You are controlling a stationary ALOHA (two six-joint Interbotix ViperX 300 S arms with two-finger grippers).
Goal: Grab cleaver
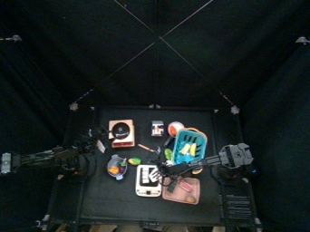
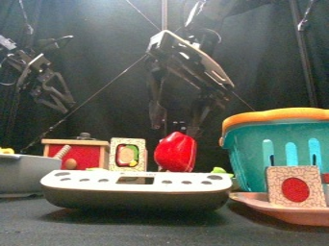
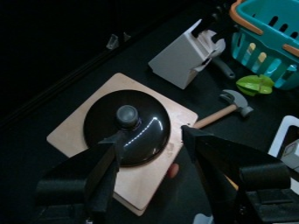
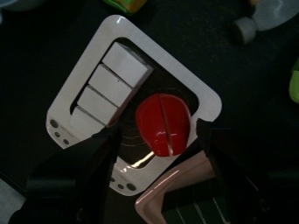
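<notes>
I cannot make out a cleaver clearly. A white knife block [image 3: 184,54] with dark handles [image 3: 218,45] stands beside the wooden board [image 3: 87,140]; it also shows in the top view [image 1: 158,126]. My left gripper [image 3: 146,166] is open and empty, pointing towards the black lid [image 3: 138,131] on that board, short of the block. My right gripper [image 4: 158,153] is open and empty above a red pepper [image 4: 162,122] that lies on a white keyed device [image 4: 111,83]. In the front view it [image 2: 180,120] hangs just over the pepper [image 2: 175,151].
A teal basket with an orange rim [image 2: 276,144] stands at the right, a pink tray [image 2: 302,207] in front of it. A toy hammer [image 3: 228,105] and a green piece [image 3: 257,83] lie between board and basket. A grey bowl [image 2: 19,173] sits at the left.
</notes>
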